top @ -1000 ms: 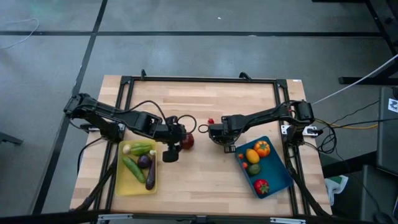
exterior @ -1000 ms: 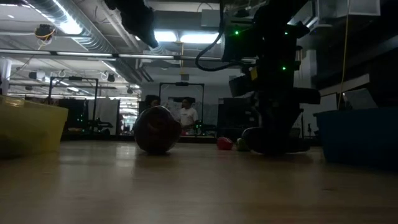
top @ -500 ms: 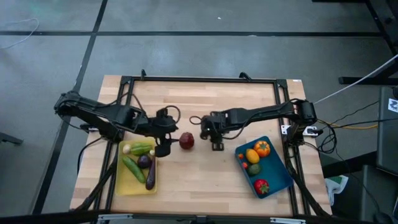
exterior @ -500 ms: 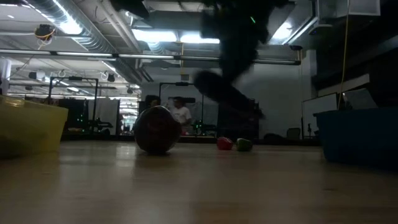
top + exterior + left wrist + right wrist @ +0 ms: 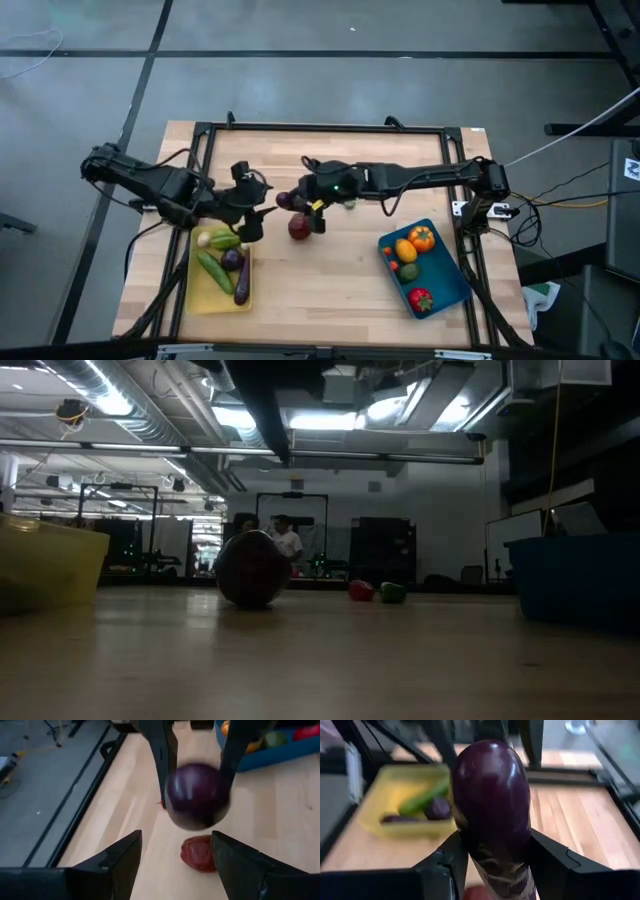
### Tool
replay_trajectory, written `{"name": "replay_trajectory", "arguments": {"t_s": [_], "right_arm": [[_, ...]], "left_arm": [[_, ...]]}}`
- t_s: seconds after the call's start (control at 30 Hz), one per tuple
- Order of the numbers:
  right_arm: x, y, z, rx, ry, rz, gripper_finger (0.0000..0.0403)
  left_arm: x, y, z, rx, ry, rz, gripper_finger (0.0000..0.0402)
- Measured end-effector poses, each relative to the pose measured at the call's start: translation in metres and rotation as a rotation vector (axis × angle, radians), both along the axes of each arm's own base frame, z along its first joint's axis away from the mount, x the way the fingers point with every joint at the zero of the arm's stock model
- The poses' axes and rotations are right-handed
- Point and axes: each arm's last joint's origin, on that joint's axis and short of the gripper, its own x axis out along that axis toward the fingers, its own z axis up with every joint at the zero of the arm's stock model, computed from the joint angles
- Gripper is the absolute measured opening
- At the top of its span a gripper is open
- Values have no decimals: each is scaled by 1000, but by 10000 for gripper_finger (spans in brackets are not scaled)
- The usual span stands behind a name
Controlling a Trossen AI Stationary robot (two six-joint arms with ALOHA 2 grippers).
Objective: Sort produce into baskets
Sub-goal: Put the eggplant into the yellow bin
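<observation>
My right gripper is shut on a purple eggplant, above the table's middle and above a dark red apple that rests on the wood. My left gripper is open and empty, just left of them beside the yellow basket; in its wrist view its fingers frame the eggplant and the apple. The yellow basket holds cucumbers and eggplants. The blue basket holds an orange, peppers and an avocado. A small red pepper and a green one lie on the table. My right gripper pinches the eggplant between its two fingers, one on each side of its body. The fingers reach in from the table's right. The eggplant's rounded end sticks out past the fingertips. It is lifted clear of the table.
The apple also shows in the low view, between the yellow basket and the blue basket. A black frame runs around the table's far part. Bare wood lies between the baskets toward the near edge.
My right gripper has risen from the table near the blue basket and gone toward the table's left with the eggplant, now above the apple. My left gripper has drawn back toward the left edge, away from the apple. The apple has stayed put.
</observation>
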Motion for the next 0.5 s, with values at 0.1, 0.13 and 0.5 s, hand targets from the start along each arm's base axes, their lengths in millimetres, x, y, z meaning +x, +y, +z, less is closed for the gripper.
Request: {"name": "replay_trajectory", "arguments": {"t_s": [0.1, 0.13, 0.5], "right_arm": [[3, 4, 7, 17, -79, 37, 167], [4, 5, 9, 18, -102, 41, 167], [7, 34, 33, -25, -361, 138, 168]], "left_arm": [[-2, -7, -11, 14, 11, 6, 234], [-2, -9, -16, 11, 15, 9, 234], [3, -30, -36, 57, -147, 22, 234]]}}
